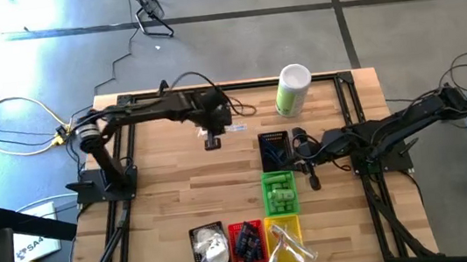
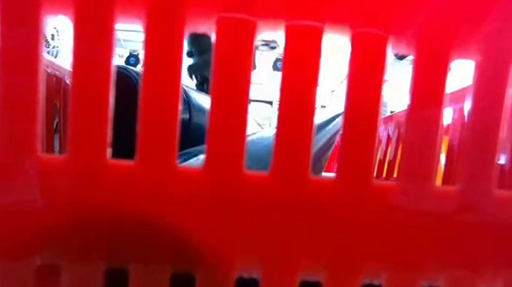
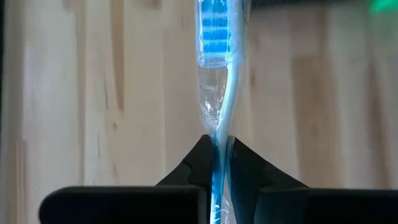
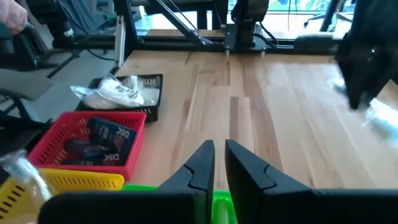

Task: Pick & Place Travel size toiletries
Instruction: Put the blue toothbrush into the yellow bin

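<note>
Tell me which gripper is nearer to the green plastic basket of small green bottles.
Right. The right gripper sits just beside the green plastic basket, jaws shut. The left gripper is farther away across the wooden table, shut on a clear-wrapped blue toothbrush.

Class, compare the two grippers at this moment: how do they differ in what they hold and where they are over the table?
The left gripper is shut on a clear-wrapped toothbrush with a blue head; the right gripper is shut on nothing. The left gripper is above bare wood toward the table's far side; the right gripper is on the right, beside the green basket. Both have dark fingers, closed.
</note>
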Robot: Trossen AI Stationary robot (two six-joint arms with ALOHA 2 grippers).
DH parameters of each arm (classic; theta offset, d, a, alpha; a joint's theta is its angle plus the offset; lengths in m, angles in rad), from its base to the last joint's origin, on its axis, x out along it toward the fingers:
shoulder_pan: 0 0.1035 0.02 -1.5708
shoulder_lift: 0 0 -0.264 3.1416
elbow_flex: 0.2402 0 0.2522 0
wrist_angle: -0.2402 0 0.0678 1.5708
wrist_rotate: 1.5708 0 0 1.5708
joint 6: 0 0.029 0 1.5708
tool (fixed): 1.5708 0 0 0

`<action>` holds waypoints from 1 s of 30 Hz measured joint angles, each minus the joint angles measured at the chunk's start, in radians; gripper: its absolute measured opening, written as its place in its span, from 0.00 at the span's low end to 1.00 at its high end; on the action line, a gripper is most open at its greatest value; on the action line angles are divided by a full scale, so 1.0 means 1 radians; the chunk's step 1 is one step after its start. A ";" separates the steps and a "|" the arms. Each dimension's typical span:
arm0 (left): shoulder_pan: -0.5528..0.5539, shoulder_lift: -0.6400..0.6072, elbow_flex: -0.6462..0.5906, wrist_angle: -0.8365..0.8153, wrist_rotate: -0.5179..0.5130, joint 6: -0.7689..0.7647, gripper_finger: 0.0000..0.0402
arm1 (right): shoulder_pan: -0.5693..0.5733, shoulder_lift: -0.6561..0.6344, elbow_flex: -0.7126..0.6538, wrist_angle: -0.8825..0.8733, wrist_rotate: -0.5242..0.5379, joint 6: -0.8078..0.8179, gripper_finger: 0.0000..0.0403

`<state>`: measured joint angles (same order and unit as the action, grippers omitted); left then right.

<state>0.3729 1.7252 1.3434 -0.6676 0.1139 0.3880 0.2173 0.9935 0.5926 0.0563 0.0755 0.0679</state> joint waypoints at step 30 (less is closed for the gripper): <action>-0.113 -0.279 -0.445 0.868 0.323 -0.392 0.05 | -0.001 0.000 0.000 -0.042 0.084 0.014 0.08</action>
<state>0.2596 1.4462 0.8987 0.2000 0.4370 -0.0042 0.2161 0.9932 0.5926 0.0147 0.1598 0.0822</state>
